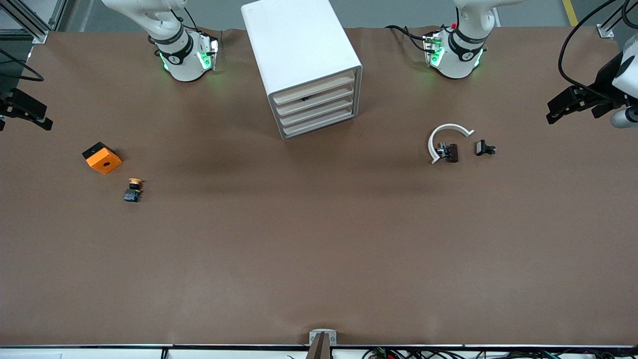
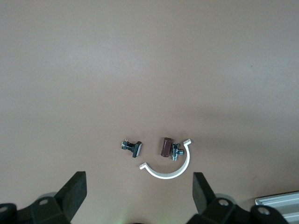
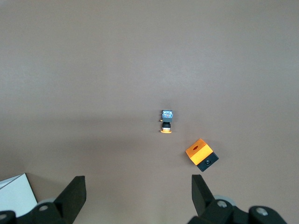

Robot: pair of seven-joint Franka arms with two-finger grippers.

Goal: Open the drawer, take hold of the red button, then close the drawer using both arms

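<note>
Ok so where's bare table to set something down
The wide stretch nearer the front camera than the cabinet is bare. Crowded: around the orange cube and yellow-capped button, and around the white curved piece with its small parts.

White boxy cabinet (image 1: 301, 65) stands on the brown table (image 1: 319, 249) between the arms' bases; orange cube (image 1: 102, 158) lies toward the right arm's end, white curved clip (image 1: 445, 137) toward the left arm's

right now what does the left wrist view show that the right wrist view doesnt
Only the left wrist view: a white curved clip beside a small brown part, and a small black part apart from them. Only the right wrist view: the orange cube and the yellow-capped button. Both share the brown table and an open claw: left claw, right claw.
</note>
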